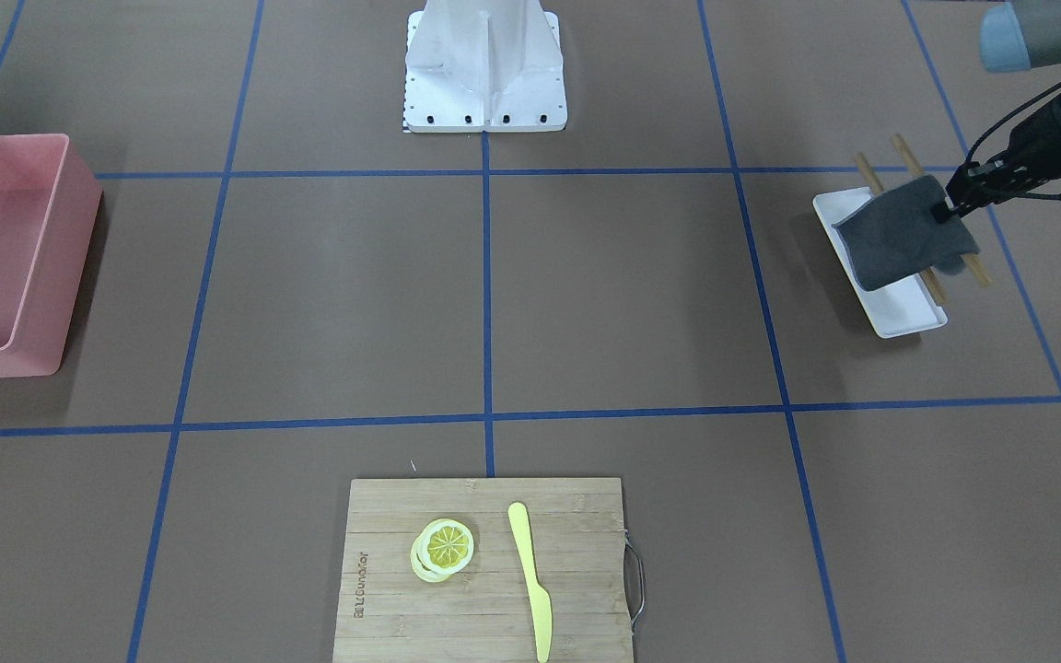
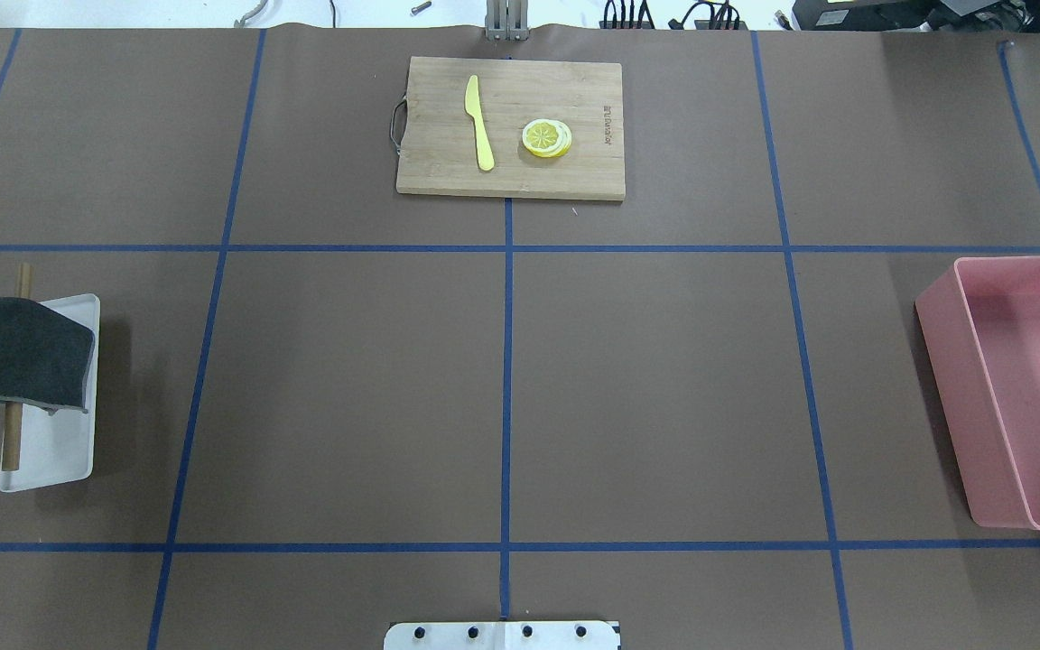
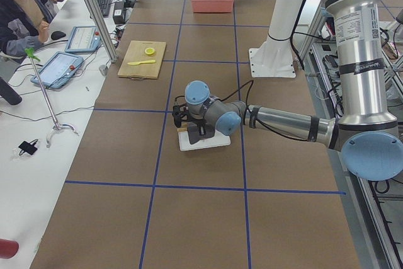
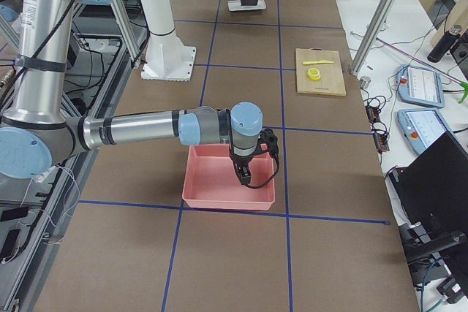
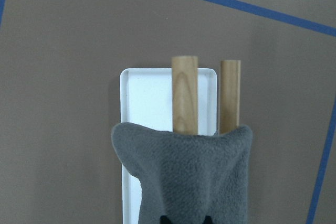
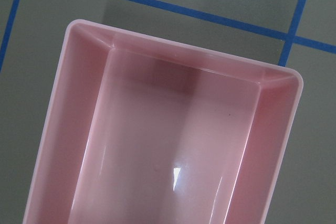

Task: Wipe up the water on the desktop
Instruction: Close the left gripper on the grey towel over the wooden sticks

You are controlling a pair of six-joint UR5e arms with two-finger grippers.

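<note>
Exterior front-facing view: we see the left gripper (image 1: 950,207) clamped on the grey cloth (image 1: 903,235) at the right end of the desktop (image 1: 632,295), over wooden rods (image 5: 185,93) on a white tray (image 1: 903,313). Lifting may drag the rods off. We cannot tell how the right gripper (image 4: 245,173) stands, nor read the brand burnt into the cutting board (image 1: 484,552).

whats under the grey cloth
Two wooden rods and a white tray stick out from under the cloth. The left gripper pinches the cloth's edge. The covered stretches of rods and tray cannot be seen.
</note>
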